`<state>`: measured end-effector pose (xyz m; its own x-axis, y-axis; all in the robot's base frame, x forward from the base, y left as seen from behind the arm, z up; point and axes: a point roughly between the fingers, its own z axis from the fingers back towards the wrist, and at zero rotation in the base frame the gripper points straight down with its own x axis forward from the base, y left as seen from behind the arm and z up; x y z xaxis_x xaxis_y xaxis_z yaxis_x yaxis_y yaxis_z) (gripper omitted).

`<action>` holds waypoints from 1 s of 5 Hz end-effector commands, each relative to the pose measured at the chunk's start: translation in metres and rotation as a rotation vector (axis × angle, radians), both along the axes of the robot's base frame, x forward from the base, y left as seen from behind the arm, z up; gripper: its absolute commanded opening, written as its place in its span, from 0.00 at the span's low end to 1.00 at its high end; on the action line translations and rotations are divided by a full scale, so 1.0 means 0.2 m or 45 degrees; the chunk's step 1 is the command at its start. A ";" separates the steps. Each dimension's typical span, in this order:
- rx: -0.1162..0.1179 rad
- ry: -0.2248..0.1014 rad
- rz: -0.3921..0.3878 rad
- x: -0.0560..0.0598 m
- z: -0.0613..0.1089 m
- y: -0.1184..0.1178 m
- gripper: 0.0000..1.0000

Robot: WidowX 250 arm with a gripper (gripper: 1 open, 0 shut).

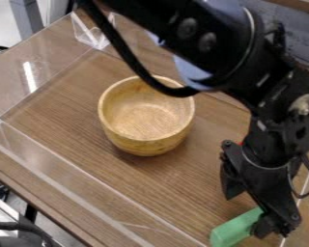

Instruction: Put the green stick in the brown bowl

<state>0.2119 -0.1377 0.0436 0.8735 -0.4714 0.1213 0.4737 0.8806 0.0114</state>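
Nearest the camera, at the bottom right of the wooden table (pixel 67 159), the green stick (pixel 235 231) lies flat on the surface, only one end of it showing. The rest is covered by the gripper (pixel 263 207), which points straight down over it with its dark fingers spread wide. From this angle it is hard to tell whether a fingertip touches the stick or merely stands just above it, but nothing looks clamped: the jaws are apart and the stick seems to rest on the table.

A little further back and to the left sits the brown bowl (pixel 147 117), upright and empty, its pale grain plainly visible inside. It stands well apart from the stick. Beyond it, the black arm (pixel 196 39) sweeps across the upper part of the view, and a clear plastic barrier (pixel 42 72) edges the table's far and left sides.

So the task looks barely begun. The stick has yet to be grasped, lifted, carried over to the bowl and let go inside it.
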 end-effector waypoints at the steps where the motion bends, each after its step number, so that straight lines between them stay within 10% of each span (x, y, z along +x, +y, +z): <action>1: -0.035 -0.047 0.106 0.01 0.05 -0.01 1.00; 5: -0.082 -0.068 0.111 0.04 -0.05 -0.04 1.00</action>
<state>0.2115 -0.1408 0.0235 0.9041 -0.3991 0.1527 0.4059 0.9138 -0.0149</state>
